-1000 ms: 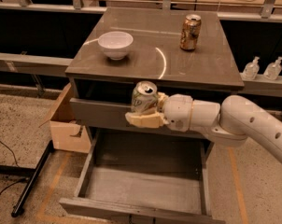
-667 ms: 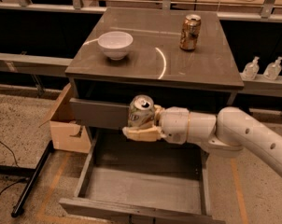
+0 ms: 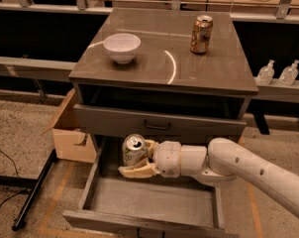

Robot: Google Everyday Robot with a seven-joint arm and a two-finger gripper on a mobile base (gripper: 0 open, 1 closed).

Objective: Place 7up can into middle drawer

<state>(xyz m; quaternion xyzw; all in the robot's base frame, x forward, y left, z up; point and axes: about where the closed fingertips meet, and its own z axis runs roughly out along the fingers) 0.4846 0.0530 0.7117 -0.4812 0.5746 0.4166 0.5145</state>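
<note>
The 7up can (image 3: 134,149), green-and-white with a silver top, stands upright in my gripper (image 3: 140,158), which is shut on it. The white arm reaches in from the right. The can hangs above the back left part of the middle drawer (image 3: 159,202), which is pulled open and shows a bare grey floor. The can sits just below the closed drawer front (image 3: 115,121) with its dark handle. The can's lower part is hidden by the lower finger (image 3: 135,171).
On the cabinet top stand a white bowl (image 3: 122,47) at the left and a copper-orange can (image 3: 201,33) at the back right. A cardboard box (image 3: 70,133) sits on the floor left of the cabinet. Two clear bottles (image 3: 266,72) stand on a ledge at the right.
My gripper has moved down and a little left with the can, from in front of the upper drawer front to just over the open drawer.
</note>
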